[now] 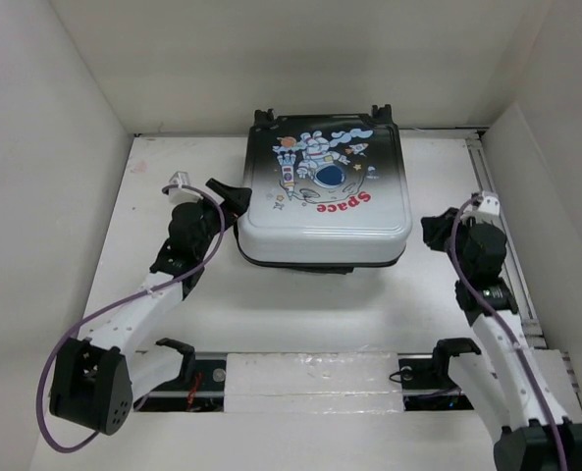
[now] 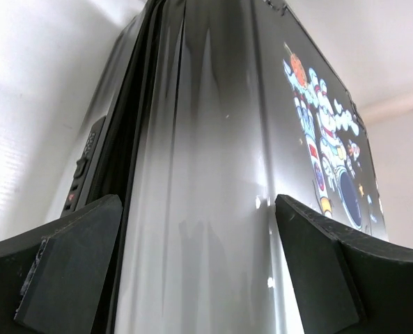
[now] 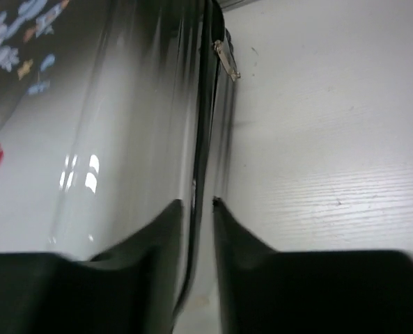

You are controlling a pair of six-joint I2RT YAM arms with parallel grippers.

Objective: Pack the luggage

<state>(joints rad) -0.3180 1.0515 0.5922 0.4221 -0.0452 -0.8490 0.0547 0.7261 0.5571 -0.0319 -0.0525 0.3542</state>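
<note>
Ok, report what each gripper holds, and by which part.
Left gripper: nothing, open astride an edge of the luggage. Right gripper clear of its seam: nothing.

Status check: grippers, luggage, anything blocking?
Left gripper open wide, straddling luggage left edge. Right gripper narrowly parted clear of right seam, no grip evident. Luggage closed, flat, print up. No obstruction seen.

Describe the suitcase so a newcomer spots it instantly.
Start at the white table and look to its far middle. There lies a hard-shell suitcase, its shell fading from black to white. Only it carries a cartoon astronaut and red "Space" lettering.
</note>
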